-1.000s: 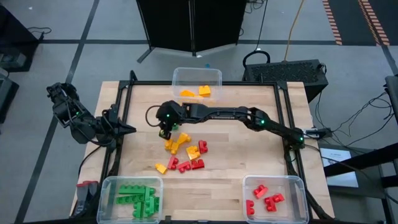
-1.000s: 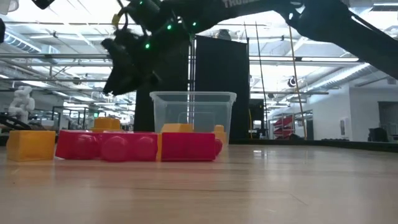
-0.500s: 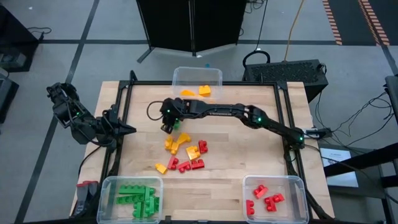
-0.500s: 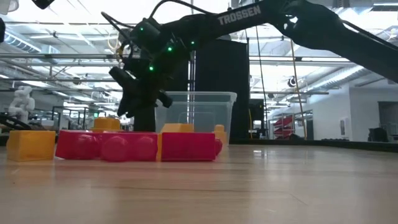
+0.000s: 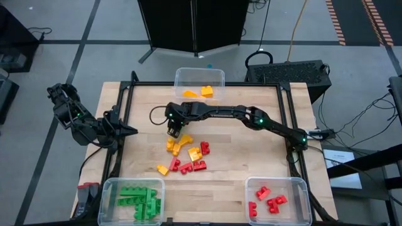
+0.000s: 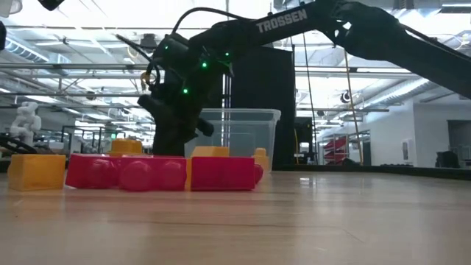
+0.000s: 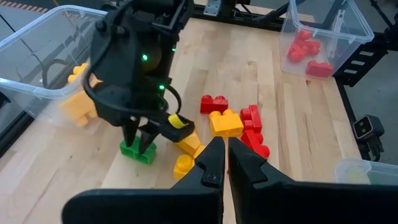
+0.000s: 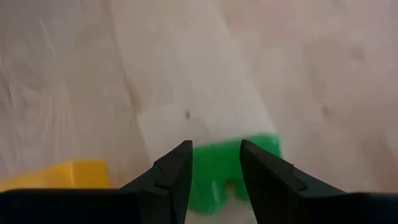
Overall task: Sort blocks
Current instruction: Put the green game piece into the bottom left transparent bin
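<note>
Right claw (image 7: 138,140) has dropped from mid-air to just over the green block (image 7: 137,150) on the worktop (image 5: 251,163), jaws narrowly parted; pickup looks imminent. Left claw (image 7: 222,163) waits pinched shut.

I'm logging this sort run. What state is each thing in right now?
Right gripper: jaws just over the green block, part open.
Left gripper: shut, empty, parked at the table's left edge.
Green block: on the table, just beneath the right jaws.
Green bin: holds green blocks.
Red bin: holds red blocks.
Yellow bin: holds yellow blocks.
Pile: red and yellow, unsorted.
</note>
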